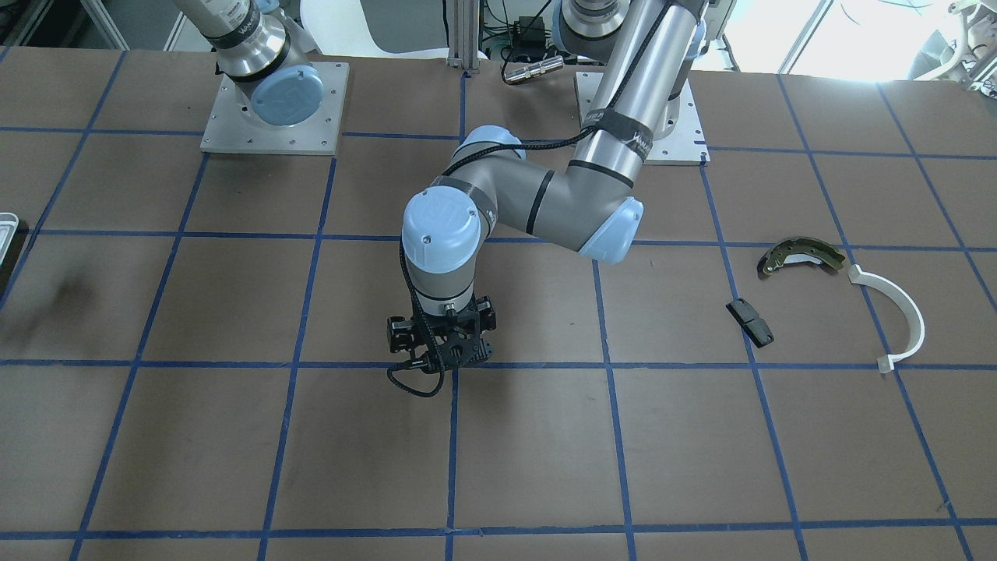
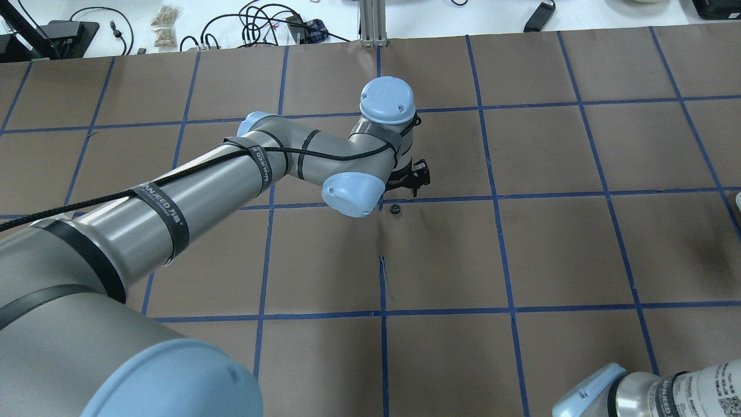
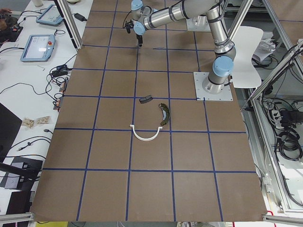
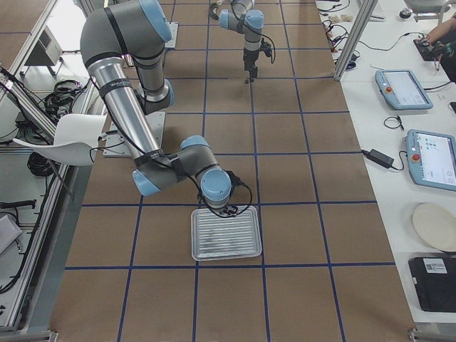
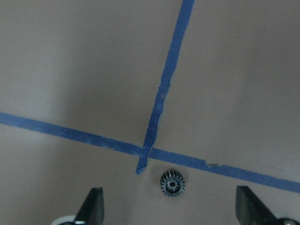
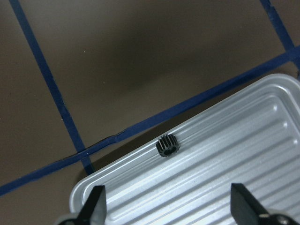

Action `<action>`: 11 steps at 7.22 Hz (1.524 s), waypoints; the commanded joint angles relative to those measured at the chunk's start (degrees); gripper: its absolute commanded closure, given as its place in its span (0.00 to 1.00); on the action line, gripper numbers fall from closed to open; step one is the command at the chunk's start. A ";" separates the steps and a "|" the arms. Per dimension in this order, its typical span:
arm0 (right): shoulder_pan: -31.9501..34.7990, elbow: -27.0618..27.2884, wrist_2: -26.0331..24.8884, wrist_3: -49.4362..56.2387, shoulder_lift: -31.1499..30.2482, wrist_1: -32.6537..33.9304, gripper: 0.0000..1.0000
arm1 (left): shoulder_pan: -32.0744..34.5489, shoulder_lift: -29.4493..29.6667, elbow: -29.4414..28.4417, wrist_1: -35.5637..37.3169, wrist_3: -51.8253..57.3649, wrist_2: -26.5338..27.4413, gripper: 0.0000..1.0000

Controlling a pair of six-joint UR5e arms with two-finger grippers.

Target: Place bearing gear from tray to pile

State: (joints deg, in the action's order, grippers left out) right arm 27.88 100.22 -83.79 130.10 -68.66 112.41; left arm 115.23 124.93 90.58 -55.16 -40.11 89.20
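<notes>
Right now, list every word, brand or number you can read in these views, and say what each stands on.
"ANJEED", first letter hidden, trailing characters unreadable: black strap on the left arm.
Printed white labels on the right arm: too blurred to read.
Tablet screens beside the table: too small to read.
Tray and the gear in it: no marking visible.

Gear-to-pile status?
Done: nothing; the pile (olive curved metal brake shoe, white plastic half-ring, black oblong pad) has no gear. In hand: small black toothed gear lies ungripped beside a tape crossing, under open left jaws. Left: carry it over; second black gear sits at the ribbed silver tray rim under open right jaws.
</notes>
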 commanded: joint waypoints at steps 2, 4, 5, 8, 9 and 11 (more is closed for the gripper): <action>-0.55 0.50 6.34 13.85 2.65 0.18 0.08 | 0.79 1.46 -0.05 0.58 -1.38 0.18 0.71; -0.55 0.50 6.44 14.74 4.32 1.75 0.08 | 0.79 0.67 -0.05 0.49 -1.20 0.01 1.00; -0.55 0.50 6.36 15.35 5.37 2.89 0.11 | 0.70 -0.38 -0.05 -0.12 -1.03 0.36 1.00; -0.02 0.50 6.36 15.09 6.17 2.90 0.17 | -6.37 -7.64 -0.14 -12.26 11.18 2.36 1.00; -0.02 0.50 6.36 15.01 6.17 2.82 0.22 | -12.34 -11.95 0.38 -18.08 22.59 5.08 1.00; -0.02 0.50 5.92 15.09 6.17 2.73 0.34 | -25.95 -17.42 3.96 -22.18 44.50 6.60 1.00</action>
State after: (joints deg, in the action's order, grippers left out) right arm 27.84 100.72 -77.61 145.28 -62.47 115.22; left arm 97.67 111.13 92.10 -74.73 -8.53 94.85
